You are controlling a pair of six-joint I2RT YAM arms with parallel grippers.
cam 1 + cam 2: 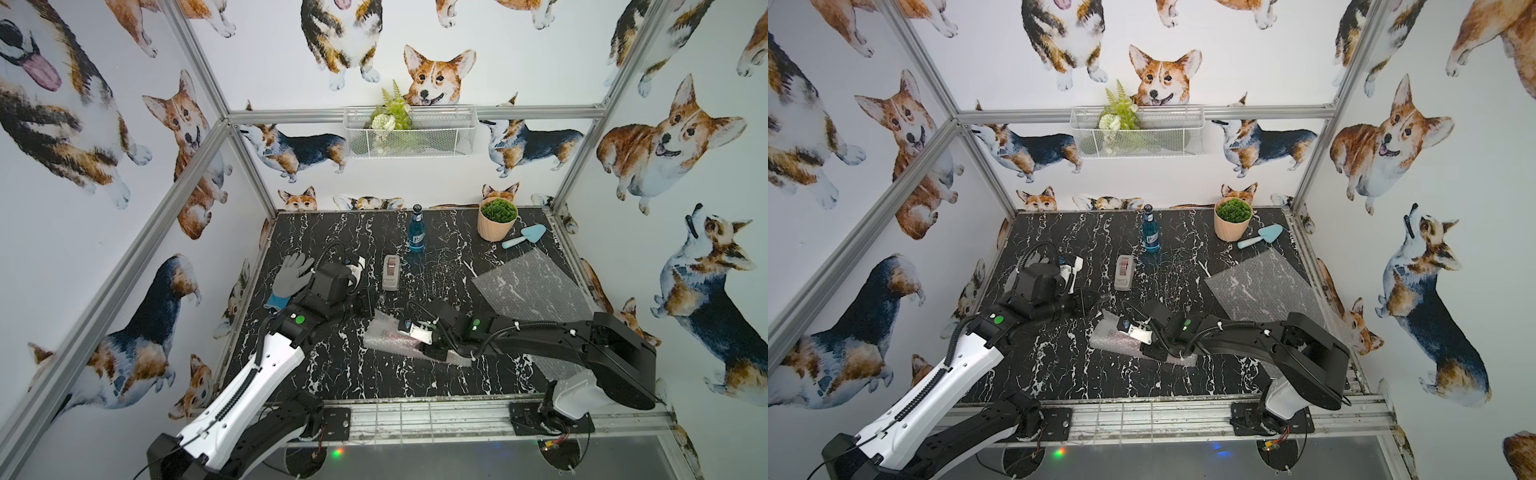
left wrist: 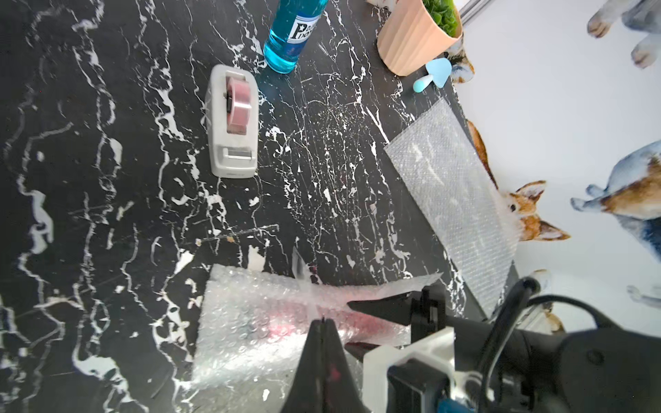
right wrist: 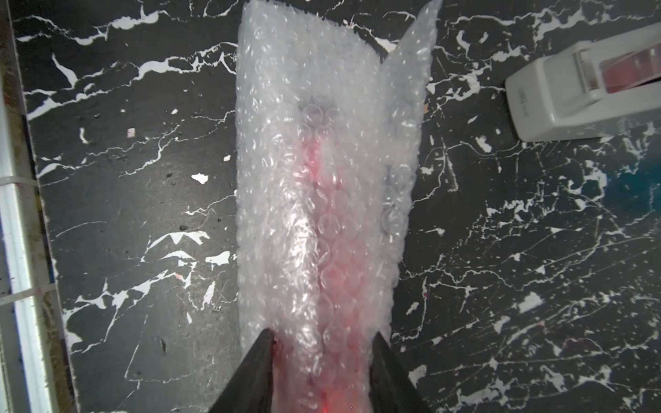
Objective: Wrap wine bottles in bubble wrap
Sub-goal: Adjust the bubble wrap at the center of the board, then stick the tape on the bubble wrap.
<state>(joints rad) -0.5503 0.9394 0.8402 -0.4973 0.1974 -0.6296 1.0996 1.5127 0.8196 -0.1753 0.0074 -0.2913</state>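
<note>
Red bottle (image 3: 316, 168) lies mid-front on table (image 1: 332, 374), rolled in bubble wrap (image 1: 384, 336); long axis runs L–R, slightly slanted; pink narrows toward L, so neck looks to face L. R gripper (image 3: 323, 339) part-closed, clamping wrap's R end; L gripper (image 2: 323, 323) fully closed, holding a thin clear strip of tape, by wrap's back-L corner. Bare top in front & to L; tape dispenser (image 1: 390, 272) behind, apart; spare sheet (image 1: 528, 286) flat, reaching R table edge; blue bottle (image 1: 415, 235) upright at back.
</note>
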